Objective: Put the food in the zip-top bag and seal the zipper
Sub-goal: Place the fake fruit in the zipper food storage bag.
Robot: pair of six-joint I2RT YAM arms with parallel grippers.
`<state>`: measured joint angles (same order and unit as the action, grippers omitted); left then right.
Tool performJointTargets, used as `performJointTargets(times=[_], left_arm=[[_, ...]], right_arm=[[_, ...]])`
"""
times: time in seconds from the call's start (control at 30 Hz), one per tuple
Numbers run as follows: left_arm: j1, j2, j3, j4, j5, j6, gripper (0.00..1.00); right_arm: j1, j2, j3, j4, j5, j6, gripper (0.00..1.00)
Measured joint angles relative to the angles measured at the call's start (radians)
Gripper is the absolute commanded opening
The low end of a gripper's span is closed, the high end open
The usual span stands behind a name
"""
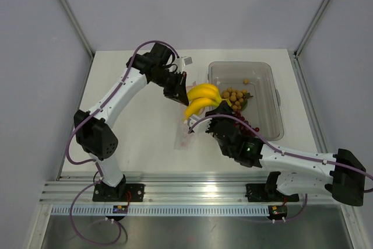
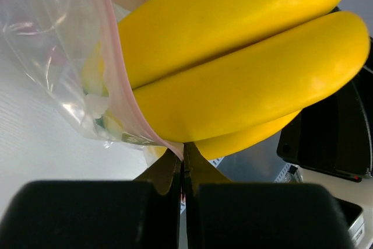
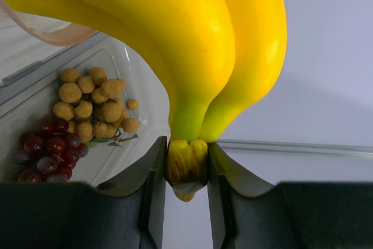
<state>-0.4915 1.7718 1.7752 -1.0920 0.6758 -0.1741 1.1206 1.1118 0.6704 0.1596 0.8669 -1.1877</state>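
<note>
Our right tool [image 3: 186, 173] clamps the stubby stem of the smooth, curved bananas [image 3: 192, 39]. Our left tool [image 2: 182, 170] pinches the thin, crinkly bag [image 2: 52, 45] at its pink zipper [image 2: 121, 74].

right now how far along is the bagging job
Done: nothing is fully bagged yet. In hand: the left gripper pinches the zip-top bag at its rim, while the right gripper holds the bananas by the stem, tips at the bag mouth. Left: the tan round fruits and the grapes sit in the clear tray, and the zipper is unsealed.
</note>
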Motion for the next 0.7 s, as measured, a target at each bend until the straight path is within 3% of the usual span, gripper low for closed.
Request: performJointTargets(times=[0.4,0.7], left_arm=[[0.002,0.000,0.044,-0.005,0.068,0.005,0.00],[0.002,0.000,0.044,0.010,0.111,-0.007,0.00]], right_arm=[[0.000,0.067,0.068,-0.106,-0.048,0.035,0.00],[0.000,0.068,0.187,-0.335,-0.086,0.116,0.00]])
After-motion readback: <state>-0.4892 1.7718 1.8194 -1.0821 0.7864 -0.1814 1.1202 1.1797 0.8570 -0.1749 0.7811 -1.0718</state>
